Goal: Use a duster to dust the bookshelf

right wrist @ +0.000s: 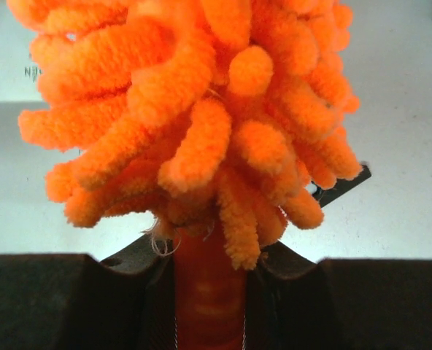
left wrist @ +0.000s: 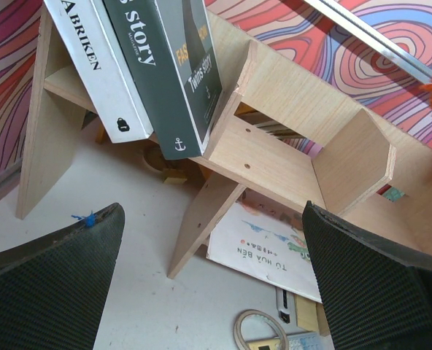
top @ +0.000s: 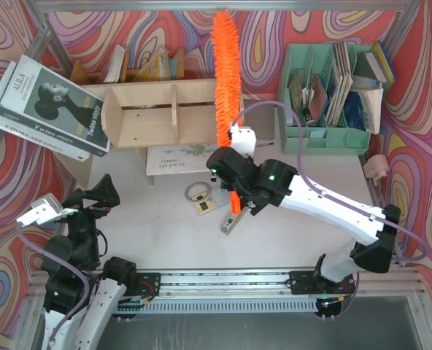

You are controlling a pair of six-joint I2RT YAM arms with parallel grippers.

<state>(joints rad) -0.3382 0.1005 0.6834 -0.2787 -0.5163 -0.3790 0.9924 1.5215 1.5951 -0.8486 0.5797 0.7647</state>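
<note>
The right gripper [right wrist: 209, 288] is closed narrowly on the thin orange handle [right wrist: 209, 306] of the duster [top: 225, 73], clamped just below the fluffy head, probably so that the head can be steered with little wobble. In the top view the free end of the handle is seen sticking out behind the wrist, toward the near edge of the table [top: 165, 240].

From the grip, the orange chenille head is held pointing toward the far edge, passing the right end of the bookshelf [top: 157, 117]. Whether the fibres touch the plywood cannot be told. The placement suggests that the right end panel or right compartment is being dusted.

The left gripper [left wrist: 212, 219] is held wide open with nothing in it, near the table's near-left corner, apparently kept clear of the sweep.

The bookshelf stands toward the far-left part of the table, with large books [top: 55, 106] standing in its left compartment and a picture book [top: 176, 157] lying beneath it. A mint-green organiser [top: 325, 95] is set at the far-right corner.
</note>
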